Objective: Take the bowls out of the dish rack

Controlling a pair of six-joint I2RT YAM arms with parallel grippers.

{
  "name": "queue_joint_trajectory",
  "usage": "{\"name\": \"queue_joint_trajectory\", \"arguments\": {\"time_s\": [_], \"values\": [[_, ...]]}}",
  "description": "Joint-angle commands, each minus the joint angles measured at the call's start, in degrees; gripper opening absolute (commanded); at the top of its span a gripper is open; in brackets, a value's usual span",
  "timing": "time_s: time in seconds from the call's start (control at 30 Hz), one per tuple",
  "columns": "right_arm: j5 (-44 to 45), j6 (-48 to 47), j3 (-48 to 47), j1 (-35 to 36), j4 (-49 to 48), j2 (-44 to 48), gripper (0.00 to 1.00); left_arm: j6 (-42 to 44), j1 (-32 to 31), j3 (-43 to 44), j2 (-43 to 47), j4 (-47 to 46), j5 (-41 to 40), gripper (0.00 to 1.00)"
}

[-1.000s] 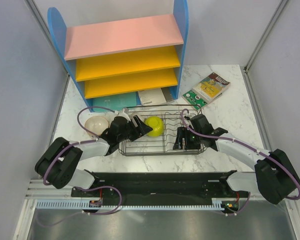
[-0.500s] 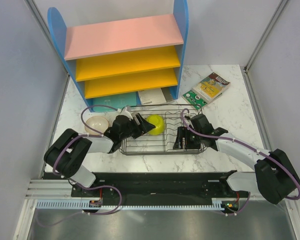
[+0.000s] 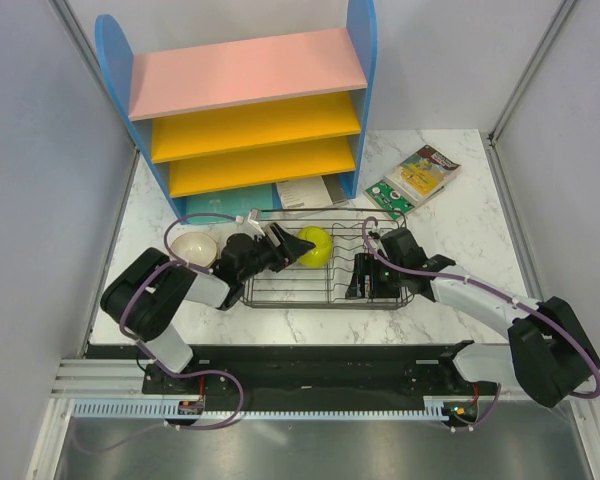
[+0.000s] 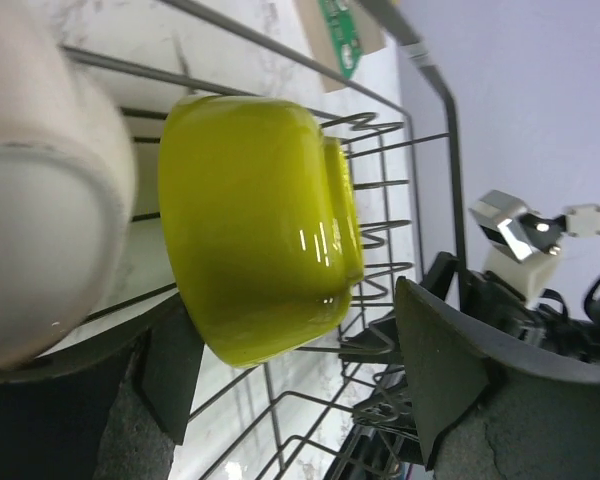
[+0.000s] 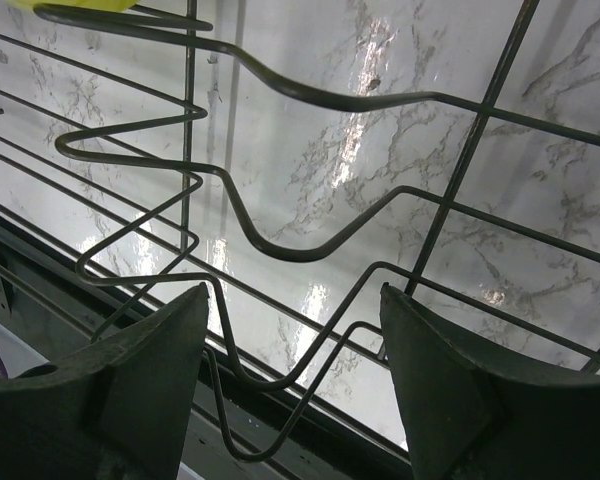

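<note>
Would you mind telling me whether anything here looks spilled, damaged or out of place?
Nothing stands out. The glossy yellow-green bowl sits inside the black wire dish rack, as expected, and the cream bowl sits on the marble table left of it.

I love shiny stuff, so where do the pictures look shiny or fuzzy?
Left wrist view: small white glints on the yellow bowl, and the cream bowl at the left edge looks fuzzy. Right wrist view: bright white glare on the marble table. Top view: sharp and evenly lit, no strong glare.
</note>
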State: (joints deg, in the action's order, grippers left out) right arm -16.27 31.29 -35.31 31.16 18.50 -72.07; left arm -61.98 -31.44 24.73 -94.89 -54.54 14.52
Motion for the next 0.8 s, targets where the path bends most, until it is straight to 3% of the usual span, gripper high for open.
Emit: {"name": "queue_joint_trajectory", "arguments": {"time_s": [0.0, 0.1, 0.33, 0.43, 0.57, 0.77], "values": [[-1.0, -0.5, -0.4, 0.2, 0.7, -0.3, 0.77, -3.9, 1.1, -3.8, -6.4, -4.3, 1.7, 0.81], [-1.0, -0.4, -0.3, 0.2, 0.7, -0.1, 0.77, -3.8, 1.0, -3.6, -6.5, -3.8, 2.3, 0.8], [-0.8, 0.0, -0.3, 0.2, 0.7, 0.0, 0.77, -0.5, 1.0, -0.5, -3.1, 7.3, 2.4, 0.72], [-0.8, -0.2, -0.5, 0.2, 0.7, 0.1, 0.77, 0.1, 1.0, 0.1, -2.1, 9.2, 2.6, 0.62], [-0.7, 0.0, -0.5, 0.2, 0.7, 0.2, 0.77, 0.6, 1.0, 0.3, -0.3, 10.1, 2.8, 0.41], [-0.5, 0.1, -0.3, 0.2, 0.7, 0.3, 0.77, 2.1, 1.0, 0.9, 1.8, 10.2, 3.9, 0.21]]}}
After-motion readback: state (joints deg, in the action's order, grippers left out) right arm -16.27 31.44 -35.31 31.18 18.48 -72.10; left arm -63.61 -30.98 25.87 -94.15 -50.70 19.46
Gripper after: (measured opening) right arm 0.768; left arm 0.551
